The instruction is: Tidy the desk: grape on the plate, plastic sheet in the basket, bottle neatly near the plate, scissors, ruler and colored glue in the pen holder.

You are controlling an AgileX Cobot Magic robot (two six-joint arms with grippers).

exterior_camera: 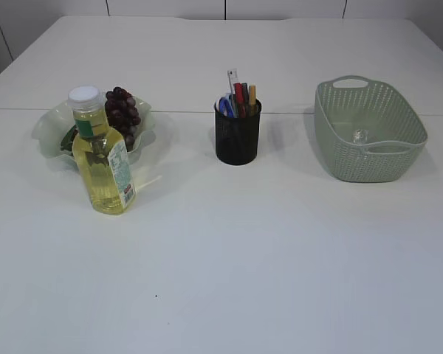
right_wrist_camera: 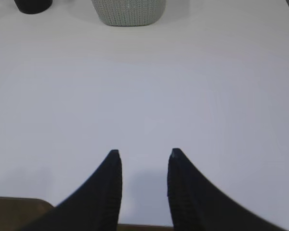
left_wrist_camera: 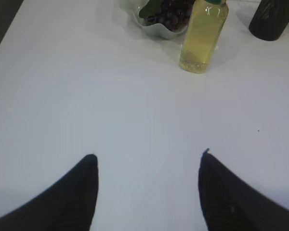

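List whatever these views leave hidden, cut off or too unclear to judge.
- Pen holder contents: the exterior view shows only the tops; the dark mesh wall hides the rest, so scissors, ruler and glue cannot be told apart with certainty.
- Item in the basket: a small clear glint, too small to identify.
- Plate: the bottle covers its front part.
- Left wrist view: bottle cap and grapes are cut by the top edge.
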